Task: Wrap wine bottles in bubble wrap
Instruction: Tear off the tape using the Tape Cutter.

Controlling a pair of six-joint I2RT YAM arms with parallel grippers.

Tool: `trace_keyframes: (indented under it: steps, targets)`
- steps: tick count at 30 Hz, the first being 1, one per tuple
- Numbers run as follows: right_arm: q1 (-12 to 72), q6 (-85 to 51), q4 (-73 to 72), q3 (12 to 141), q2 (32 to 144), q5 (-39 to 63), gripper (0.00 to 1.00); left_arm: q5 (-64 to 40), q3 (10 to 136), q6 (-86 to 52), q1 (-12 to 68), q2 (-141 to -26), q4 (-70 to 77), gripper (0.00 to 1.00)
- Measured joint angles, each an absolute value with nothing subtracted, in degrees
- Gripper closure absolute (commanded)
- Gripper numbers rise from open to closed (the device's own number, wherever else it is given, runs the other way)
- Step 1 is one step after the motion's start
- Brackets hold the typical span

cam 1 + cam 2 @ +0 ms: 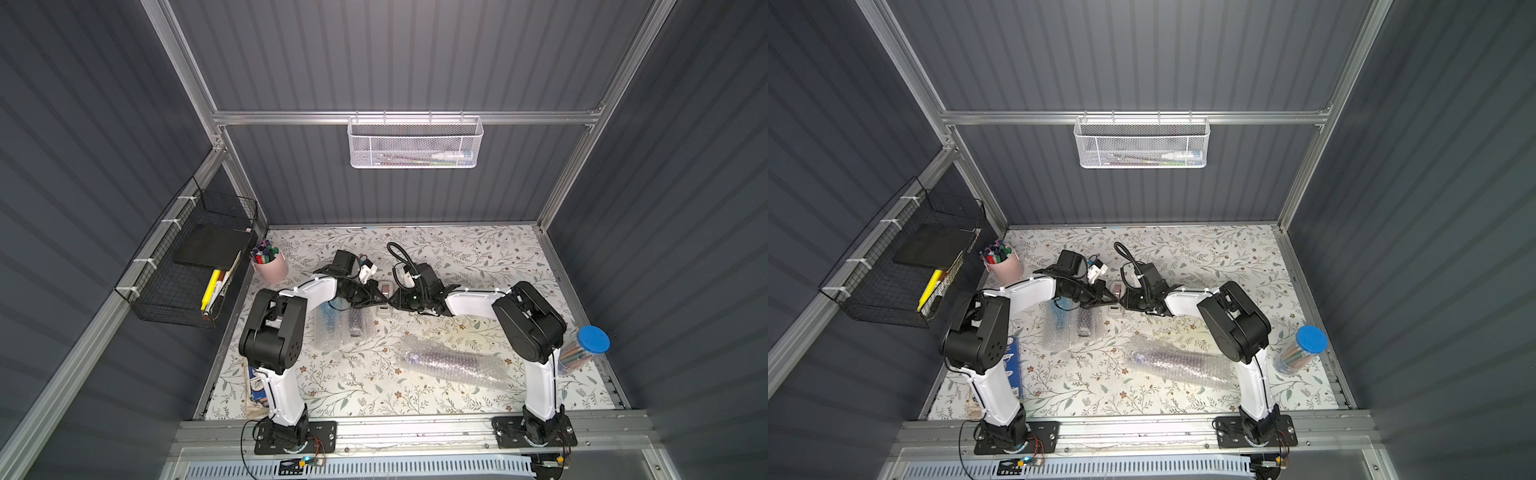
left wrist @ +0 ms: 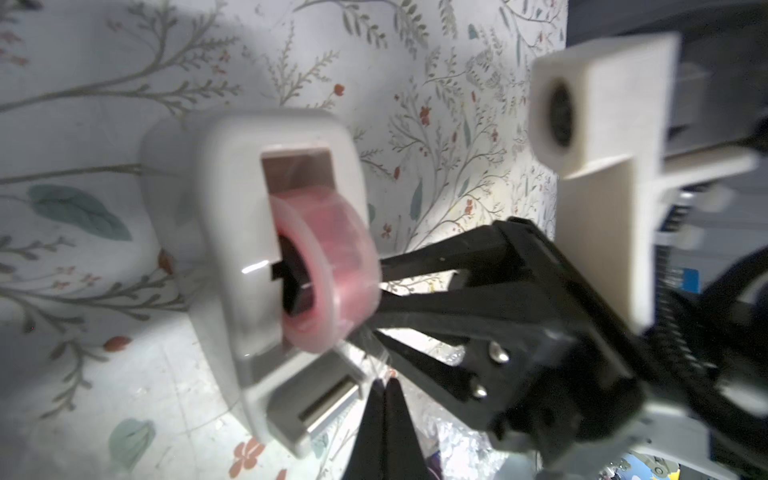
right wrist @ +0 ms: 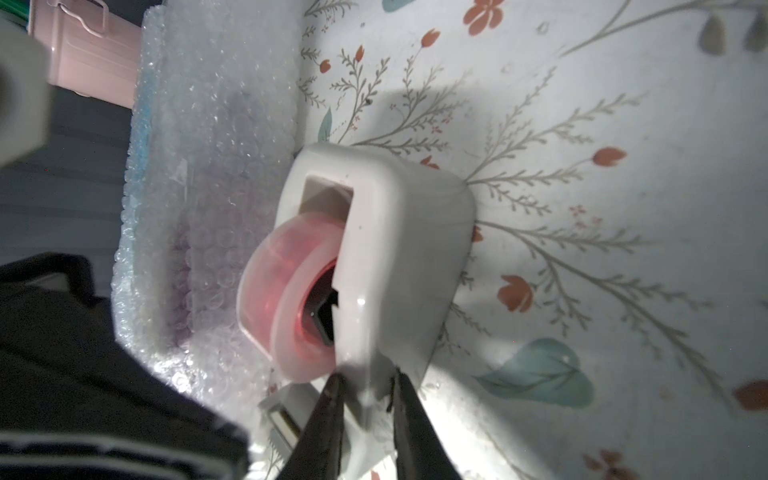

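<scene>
**Both hands at the tape dispenser, the wrapped bottles on the near side**

Nearest to the arm bases, a long roll of clear bubble wrap lies across the flower-printed surface, with a dark purple glass bottle dimly visible inside. The right arm is nearer to it.

A little farther, on the left arm's side, a second bubble-wrap bundle covers a bright blue bottle and another purple bottle. Their long axes point away from the bases.

Just beyond stands a white plastic tape dispenser with a pink tape roll. The left hand is pressed closed at the cutter end; whether tape is between its fingers I cannot tell. The right hand grips the dispenser's wall.

In my judgement the tape must go back toward the bases, to the bundle near the left hand.
</scene>
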State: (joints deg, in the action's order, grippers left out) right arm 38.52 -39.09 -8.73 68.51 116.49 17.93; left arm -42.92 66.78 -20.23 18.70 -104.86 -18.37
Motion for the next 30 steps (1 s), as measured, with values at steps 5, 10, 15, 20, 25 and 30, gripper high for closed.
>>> trace_keyframes:
  steps: [5,10,15,20,25,30]
  targets:
    - [38.57,-39.72,-9.37,68.23,116.49,17.89,0.78,-44.01,63.9,-22.22,19.44,-99.33,-18.15,1.0]
    - [38.7,-39.92,-9.82,67.83,116.31,17.52,0.78,-43.92,59.02,-23.22,20.16,-98.37,-18.22,1.0]
    - [38.74,-39.94,-10.09,67.53,116.2,17.43,0.78,-43.38,55.64,-23.66,21.1,-98.15,-18.02,1.0]
    - [38.81,-39.94,-10.33,66.81,115.85,17.32,0.78,-42.52,52.71,-23.62,21.3,-98.17,-17.91,1.0]
    - [38.81,-39.88,-10.5,66.54,115.7,17.19,0.78,-41.01,52.49,-23.29,21.67,-98.28,-17.39,1.0]
    - [38.85,-39.59,-10.39,66.52,115.66,16.99,0.78,-35.51,52.99,-22.04,22.52,-98.28,-18.5,1.0]
